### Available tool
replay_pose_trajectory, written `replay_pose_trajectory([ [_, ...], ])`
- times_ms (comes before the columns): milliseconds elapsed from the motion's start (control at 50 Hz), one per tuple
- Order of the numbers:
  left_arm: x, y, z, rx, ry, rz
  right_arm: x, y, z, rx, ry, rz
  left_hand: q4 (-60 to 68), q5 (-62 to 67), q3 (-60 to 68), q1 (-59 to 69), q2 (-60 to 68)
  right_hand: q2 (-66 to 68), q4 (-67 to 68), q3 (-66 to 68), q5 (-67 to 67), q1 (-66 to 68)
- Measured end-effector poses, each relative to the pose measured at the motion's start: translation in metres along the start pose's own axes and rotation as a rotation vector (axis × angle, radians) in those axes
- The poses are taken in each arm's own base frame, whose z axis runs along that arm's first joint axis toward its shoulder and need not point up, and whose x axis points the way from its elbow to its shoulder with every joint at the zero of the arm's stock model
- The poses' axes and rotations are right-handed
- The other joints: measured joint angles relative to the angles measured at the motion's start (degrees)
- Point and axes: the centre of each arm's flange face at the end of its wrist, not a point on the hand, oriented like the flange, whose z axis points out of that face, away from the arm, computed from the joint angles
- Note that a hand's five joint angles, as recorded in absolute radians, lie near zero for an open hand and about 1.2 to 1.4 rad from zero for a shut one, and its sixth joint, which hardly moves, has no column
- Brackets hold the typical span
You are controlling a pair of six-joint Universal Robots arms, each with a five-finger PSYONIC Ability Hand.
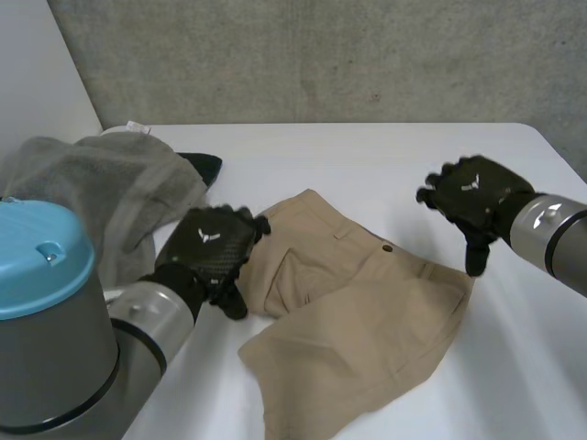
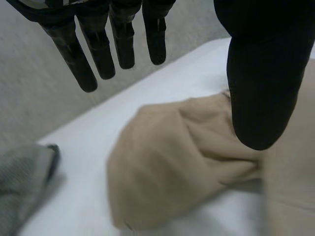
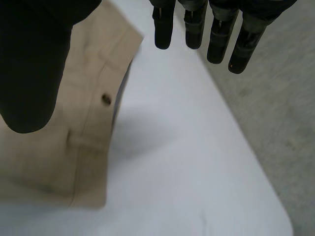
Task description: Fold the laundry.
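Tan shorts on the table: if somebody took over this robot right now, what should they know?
Left hand: open, fingers straight, holding nothing, over the edge of the tan shorts nearest the grey towel.
Right hand: open, holding nothing, over the waistband corner near the button.
The shorts lie loose and rumpled in the middle of the table; the towel is heaped at the side.
Done: no tidy fold yet.
Left: fold the shorts, then the towel.

The head camera looks down from behind and between the arms, across the white table to the concrete wall. Each wrist camera peers along its palm from close below. All three share the beige shorts: a rumpled end by the thumb of the left hand, the waistband (button showing) by the thumb of the right hand.
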Motion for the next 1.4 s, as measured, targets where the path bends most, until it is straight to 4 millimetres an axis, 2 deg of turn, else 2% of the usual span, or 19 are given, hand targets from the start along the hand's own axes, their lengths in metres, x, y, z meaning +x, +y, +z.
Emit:
replay_pose_trajectory([
  [20, 0.0, 0.0, 0.0, 0.0, 0.0, 0.0, 0.0, 0.0, 0.0, 0.0, 0.0, 0.0, 0.0, 0.0, 0.0, 0.0, 0.0, 0.0, 0.0, 0.0, 0.0, 0.0],
  [160, 0.007, 0.017, -0.015, -0.164, 0.043, -0.107, -0.012, 0.038, 0.022, -0.084, -0.094, 0.021, 5.8, 5.7, 5.6, 5.6, 5.7, 0.3, 0.3, 0.7, 0.3, 0.3],
  [220, 0.01, 0.027, -0.021, -0.222, 0.053, -0.129, -0.02, 0.053, 0.03, -0.086, -0.157, 0.04, 10.6, 10.3, 10.3, 10.7, 10.1, 7.1, 6.6, 8.0, 6.3, 5.8],
  [340, 0.018, 0.038, -0.027, -0.265, 0.076, -0.126, -0.03, 0.067, 0.037, -0.063, -0.231, 0.053, 16.9, 16.4, 16.7, 17.0, 16.6, 10.6, 11.0, 12.3, 9.7, 9.3],
  [520, 0.041, 0.05, -0.031, -0.29, 0.148, -0.086, -0.042, 0.083, 0.046, -0.058, -0.258, 0.061, 15.2, 14.9, 15.5, 15.4, 15.3, 10.6, 11.3, 12.5, 10.2, 9.4],
  [580, 0.046, 0.054, -0.029, -0.302, 0.16, -0.078, -0.044, 0.086, 0.047, -0.062, -0.259, 0.062, 12.7, 12.4, 12.9, 12.6, 12.8, 13.9, 14.4, 15.7, 13.2, 12.7],
  [600, 0.047, 0.056, -0.029, -0.306, 0.164, -0.075, -0.045, 0.087, 0.048, -0.063, -0.26, 0.063, 10.4, 10.0, 10.7, 10.1, 10.6, 24.3, 23.9, 25.2, 22.3, 20.6],
  [620, 0.048, 0.056, -0.028, -0.308, 0.166, -0.073, -0.045, 0.087, 0.048, -0.063, -0.26, 0.064, 10.4, 10.0, 10.7, 10.1, 10.6, 27.2, 25.7, 27.0, 24.1, 21.8],
  [660, 0.053, 0.061, -0.026, -0.317, 0.177, -0.065, -0.046, 0.089, 0.049, -0.064, -0.263, 0.066, 5.1, 4.8, 5.8, 5.1, 5.6, 44.8, 43.8, 45.0, 41.6, 31.3],
  [720, 0.059, 0.066, -0.024, -0.319, 0.191, -0.055, -0.046, 0.088, 0.049, -0.062, -0.265, 0.071, -0.4, -0.8, 0.3, 0.2, -0.2, 53.9, 53.6, 54.2, 51.4, 38.2],
  [940, 0.071, 0.069, -0.015, -0.276, 0.212, -0.046, -0.046, 0.084, 0.047, -0.061, -0.264, 0.097, -4.7, -5.5, -4.8, -3.5, -4.3, 54.0, 54.4, 55.0, 52.1, 38.8],
  [1140, 0.086, 0.083, 0.001, -0.27, 0.159, -0.004, -0.034, 0.067, 0.033, -0.057, -0.215, 0.231, -4.2, -4.6, -4.5, -3.3, -4.0, 54.0, 54.5, 55.3, 52.2, 40.4],
  [1200, 0.09, 0.088, 0.007, -0.257, 0.118, 0.016, -0.033, 0.063, 0.028, -0.063, -0.218, 0.264, 0.1, -0.1, -0.1, 0.6, 0.6, 54.0, 54.5, 55.3, 52.2, 40.4],
  [1220, 0.091, 0.088, 0.009, -0.246, 0.099, 0.02, -0.032, 0.062, 0.026, -0.066, -0.22, 0.274, 13.1, 12.8, 12.9, 14.4, 14.0, 54.0, 54.5, 55.3, 52.2, 40.4],
  [1240, 0.092, 0.088, 0.011, -0.236, 0.086, 0.022, -0.032, 0.061, 0.025, -0.068, -0.221, 0.278, 13.1, 12.8, 12.9, 14.4, 14.0, 54.0, 54.5, 55.3, 52.2, 40.5],
  [1260, 0.092, 0.088, 0.013, -0.227, 0.076, 0.022, -0.032, 0.06, 0.024, -0.069, -0.222, 0.281, 25.4, 24.7, 25.6, 26.3, 25.8, 54.0, 54.5, 55.3, 52.2, 40.5],
  [1280, 0.092, 0.087, 0.014, -0.219, 0.069, 0.021, -0.031, 0.06, 0.023, -0.07, -0.222, 0.282, 29.8, 29.0, 29.0, 30.9, 29.3, 54.0, 54.5, 55.2, 52.2, 40.9],
  [1300, 0.092, 0.085, 0.016, -0.196, 0.052, 0.017, -0.031, 0.059, 0.022, -0.07, -0.221, 0.284, 40.4, 39.5, 40.1, 41.6, 40.8, 54.0, 54.5, 55.3, 52.2, 41.3],
  [1400, 0.088, 0.068, 0.022, -0.118, 0.015, -0.005, -0.026, 0.055, 0.018, -0.071, -0.204, 0.28, 48.6, 45.9, 47.3, 45.3, 47.8, 54.0, 54.5, 55.3, 52.2, 41.3],
])
